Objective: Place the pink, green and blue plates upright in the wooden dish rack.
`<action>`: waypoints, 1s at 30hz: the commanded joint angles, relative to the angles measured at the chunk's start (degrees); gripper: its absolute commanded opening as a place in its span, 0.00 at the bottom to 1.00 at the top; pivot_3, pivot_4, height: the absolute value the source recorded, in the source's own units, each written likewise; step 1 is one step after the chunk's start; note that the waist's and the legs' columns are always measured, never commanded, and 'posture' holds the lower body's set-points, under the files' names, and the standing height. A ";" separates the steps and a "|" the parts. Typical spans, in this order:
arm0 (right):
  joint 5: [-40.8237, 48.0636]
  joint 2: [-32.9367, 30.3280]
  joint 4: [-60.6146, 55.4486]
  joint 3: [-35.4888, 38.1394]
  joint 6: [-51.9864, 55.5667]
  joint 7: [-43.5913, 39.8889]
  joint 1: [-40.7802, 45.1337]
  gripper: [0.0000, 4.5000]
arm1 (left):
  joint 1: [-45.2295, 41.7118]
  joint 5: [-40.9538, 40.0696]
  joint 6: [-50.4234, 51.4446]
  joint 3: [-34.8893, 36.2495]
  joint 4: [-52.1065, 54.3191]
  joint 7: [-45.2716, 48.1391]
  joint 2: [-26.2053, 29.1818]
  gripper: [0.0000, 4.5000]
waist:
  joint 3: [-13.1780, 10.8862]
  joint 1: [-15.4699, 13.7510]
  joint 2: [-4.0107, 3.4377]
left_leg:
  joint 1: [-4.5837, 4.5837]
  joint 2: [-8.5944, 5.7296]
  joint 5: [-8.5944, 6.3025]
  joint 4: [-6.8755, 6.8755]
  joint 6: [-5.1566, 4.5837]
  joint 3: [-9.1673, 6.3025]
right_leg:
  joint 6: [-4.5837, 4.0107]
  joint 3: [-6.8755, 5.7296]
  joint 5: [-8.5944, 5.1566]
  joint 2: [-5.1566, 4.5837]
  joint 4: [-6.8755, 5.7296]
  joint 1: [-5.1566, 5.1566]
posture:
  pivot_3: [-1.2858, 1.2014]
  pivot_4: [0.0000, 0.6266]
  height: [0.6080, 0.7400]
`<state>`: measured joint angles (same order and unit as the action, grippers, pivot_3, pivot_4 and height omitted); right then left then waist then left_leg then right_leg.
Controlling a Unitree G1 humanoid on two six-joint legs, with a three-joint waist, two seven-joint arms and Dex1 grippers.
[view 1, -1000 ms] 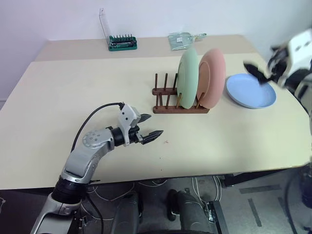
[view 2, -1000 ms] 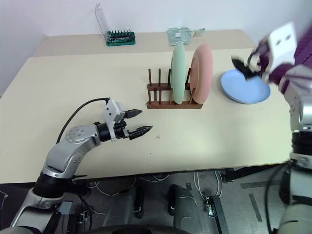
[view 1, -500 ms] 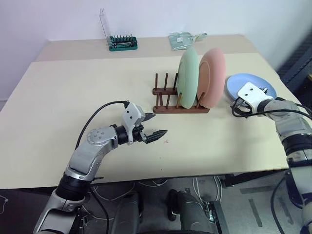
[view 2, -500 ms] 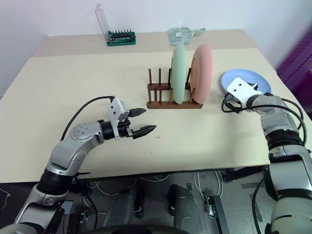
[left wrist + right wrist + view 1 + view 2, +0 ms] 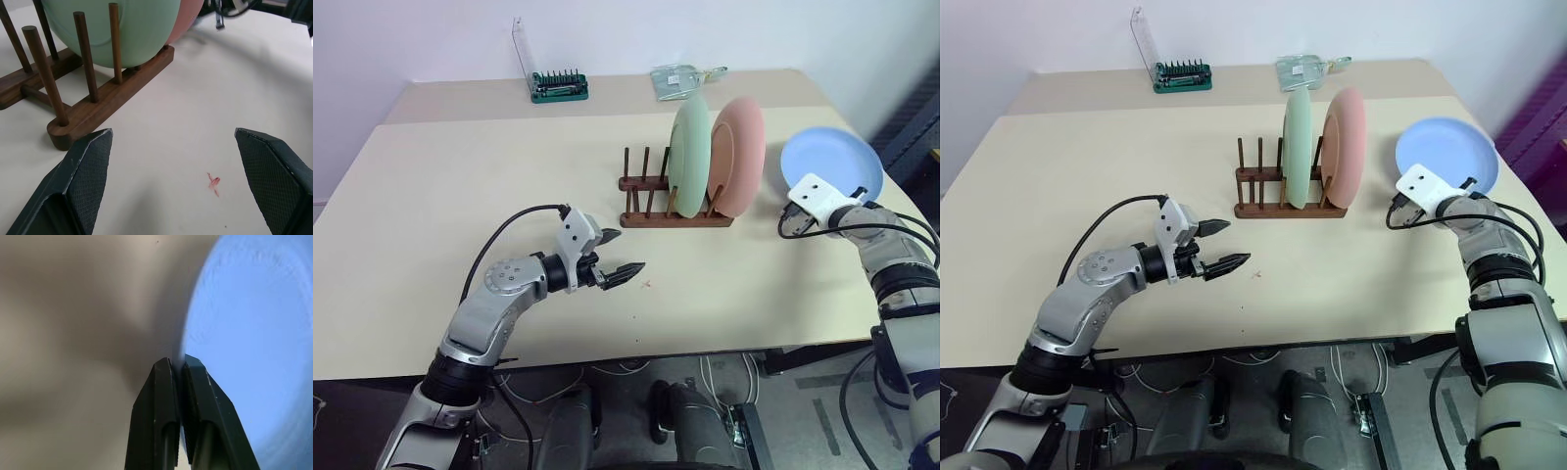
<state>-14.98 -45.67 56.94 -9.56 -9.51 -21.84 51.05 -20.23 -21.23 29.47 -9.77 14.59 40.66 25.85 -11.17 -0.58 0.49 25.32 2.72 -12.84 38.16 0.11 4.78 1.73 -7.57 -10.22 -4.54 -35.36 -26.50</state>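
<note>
The wooden dish rack [image 5: 651, 203] stands mid-table with the green plate [image 5: 690, 157] and the pink plate [image 5: 742, 155] upright between its right-hand pegs. To their right the blue plate [image 5: 832, 162] is tipped up off the table, facing me. My right gripper [image 5: 824, 201] is shut on its lower rim, and in the right wrist view the two fingers [image 5: 161, 396] pinch the plate's edge [image 5: 254, 333]. My left gripper [image 5: 619, 253] hovers open over the table in front of the rack's left end, holding nothing.
A green screwdriver bit set [image 5: 558, 86] with a clear lid and a clear plastic item [image 5: 680, 78] lie on the far table. The rack's left pegs [image 5: 83, 54] stand free. The table's right edge [image 5: 911, 211] runs close to the blue plate.
My right arm came down to the blue plate and its fingers shut on the rim. The plate went from lying flat to tipped up. The left arm stayed put.
</note>
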 commanded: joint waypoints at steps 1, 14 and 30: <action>2.88 -2.75 -13.65 7.23 -1.16 5.11 1.51 0.01 | 0.23 0.13 -0.65 1.91 1.97 -0.43 0.47 0.91 | -0.01 -0.03 -0.01 | 0.00 0.00 0.00 0.00 0.00 0.01 | 0.00 0.00 0.00 0.01 -0.02 -0.01 | 0.52 0.24 0.92; 73.84 15.86 -71.03 24.39 45.20 -3.01 6.26 0.01 | 2.77 1.19 -3.48 6.48 -2.64 -0.45 2.42 0.91 | 0.01 -0.25 -0.02 | -0.07 0.20 -0.01 0.00 0.00 -0.21 | -0.05 -0.03 0.00 0.00 -0.15 0.06 | 0.52 0.24 0.92; 93.37 26.11 -57.85 22.54 64.14 23.32 5.49 0.01 | 5.22 0.21 -3.26 8.95 -0.92 -0.01 4.25 0.91 | 0.03 -0.07 0.00 | 0.00 0.16 0.00 0.05 -0.01 0.00 | -0.05 -0.03 0.02 -0.05 -0.16 0.00 | 0.52 0.24 0.92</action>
<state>77.24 -19.99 -0.01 11.59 54.46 1.24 55.76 -15.11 -20.64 26.83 -2.02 11.61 40.40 29.36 -11.14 -0.65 0.49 25.32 2.88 -12.85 38.21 0.10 4.78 1.67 -7.61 -10.20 -4.57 -35.52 -26.50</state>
